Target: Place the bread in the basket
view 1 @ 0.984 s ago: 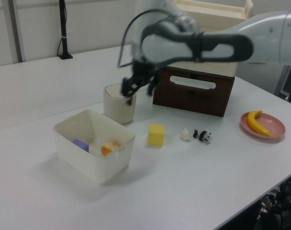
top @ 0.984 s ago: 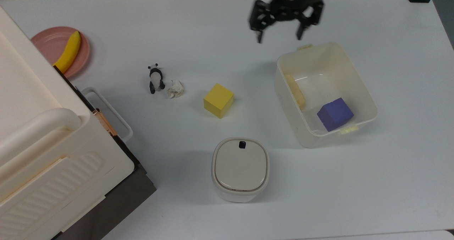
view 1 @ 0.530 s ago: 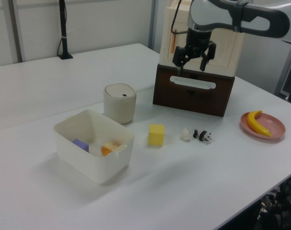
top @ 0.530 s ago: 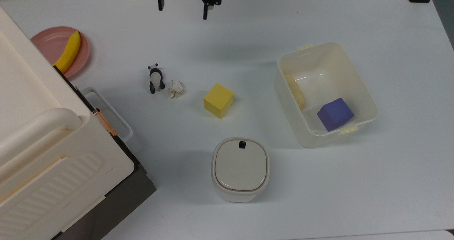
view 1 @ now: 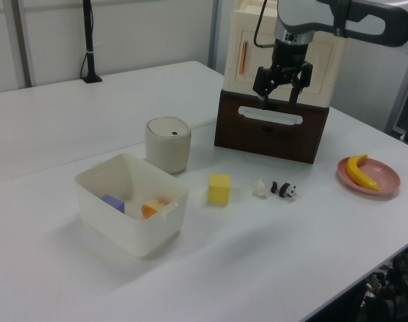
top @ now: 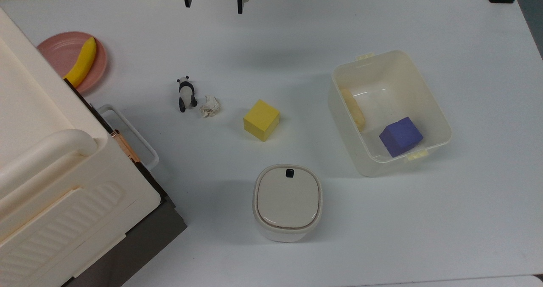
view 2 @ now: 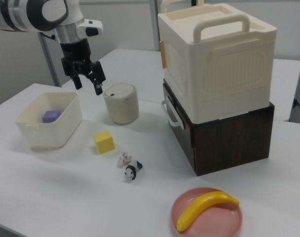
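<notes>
Jaws wide apart and holding nothing, gripper hanging high above the table's far edge in the top view, well apart from the basket. A second ago poised just beside the basket's rim; since then swung away toward the top view's left, with only a slight drift in the last half second. Bread lying inside the basket, along the wall on the top view's left, near a purple block but apart from it; in the left view, orange top peeking over the near wall. No shift in bread or basket across that interval. Judging from this, placement done and the arm pulling back to rest, task as good as finished. Outside the basket, all untouched: yellow cube, lidded bin, paper wad, panda, banana on a pink plate.
</notes>
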Controlling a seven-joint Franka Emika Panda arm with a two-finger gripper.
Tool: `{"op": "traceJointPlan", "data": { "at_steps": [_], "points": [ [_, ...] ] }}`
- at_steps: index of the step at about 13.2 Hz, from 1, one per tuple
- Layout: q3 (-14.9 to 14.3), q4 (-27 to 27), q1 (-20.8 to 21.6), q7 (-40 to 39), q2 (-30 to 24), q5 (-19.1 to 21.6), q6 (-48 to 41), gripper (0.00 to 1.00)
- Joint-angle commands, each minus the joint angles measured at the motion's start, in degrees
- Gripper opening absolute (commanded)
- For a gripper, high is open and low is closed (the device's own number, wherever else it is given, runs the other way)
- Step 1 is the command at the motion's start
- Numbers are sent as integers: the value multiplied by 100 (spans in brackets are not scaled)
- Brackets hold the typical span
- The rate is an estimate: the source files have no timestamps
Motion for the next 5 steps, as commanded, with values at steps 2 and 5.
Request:
{"op": "traceJointPlan", "data": {
  "at_steps": [2,5],
  "points": [
    [14,42,-38,-188,-79,136,-203,100],
    [14,42,-55,-197,-88,188,-203,100]
  ]
}}
